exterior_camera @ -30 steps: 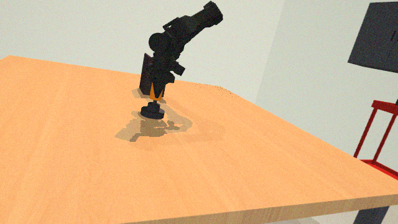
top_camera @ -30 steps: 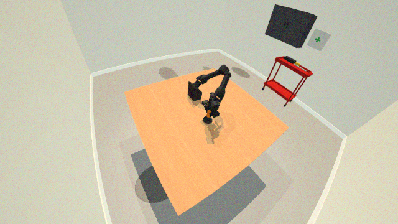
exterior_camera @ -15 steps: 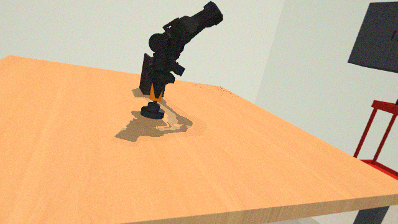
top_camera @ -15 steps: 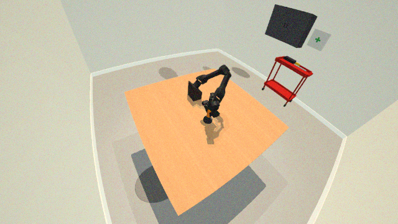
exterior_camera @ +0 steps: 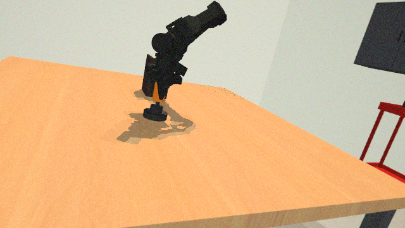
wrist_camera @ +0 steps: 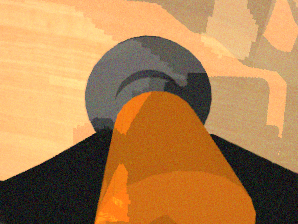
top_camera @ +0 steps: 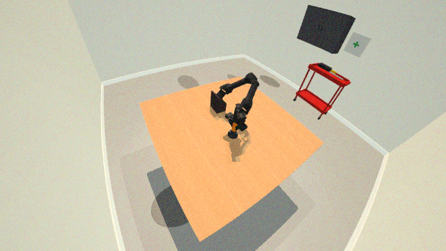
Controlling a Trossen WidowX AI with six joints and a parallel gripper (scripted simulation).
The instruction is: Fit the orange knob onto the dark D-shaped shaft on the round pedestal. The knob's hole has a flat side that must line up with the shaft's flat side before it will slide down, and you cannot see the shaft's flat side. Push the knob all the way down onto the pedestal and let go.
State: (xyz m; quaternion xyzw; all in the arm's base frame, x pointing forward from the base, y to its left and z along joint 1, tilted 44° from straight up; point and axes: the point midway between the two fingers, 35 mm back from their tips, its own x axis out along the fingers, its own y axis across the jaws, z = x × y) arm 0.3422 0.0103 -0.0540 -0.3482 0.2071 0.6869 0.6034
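The orange knob (top_camera: 234, 128) (exterior_camera: 155, 94) (wrist_camera: 162, 145) is held nearly upright above the round dark pedestal (top_camera: 232, 135) (exterior_camera: 155, 116) (wrist_camera: 106, 75). My gripper (top_camera: 235, 125) (exterior_camera: 159, 95) (wrist_camera: 157, 140) is shut on the knob, with a black finger on each side of it in the wrist view. In the exterior view a short piece of the dark shaft (exterior_camera: 157, 103) shows between the knob's lower end and the pedestal's raised middle. Whether the shaft's tip is inside the hole cannot be told. The shaft's flat side and the knob's hole are hidden.
A dark upright block (top_camera: 217, 102) (exterior_camera: 147, 79) stands on the wooden table (top_camera: 198, 167) (exterior_camera: 221, 164) behind the pedestal, by the arm. A red cart (top_camera: 313, 101) (exterior_camera: 392, 109) and a dark wall cabinet (top_camera: 325, 29) (exterior_camera: 380, 38) are beyond the table.
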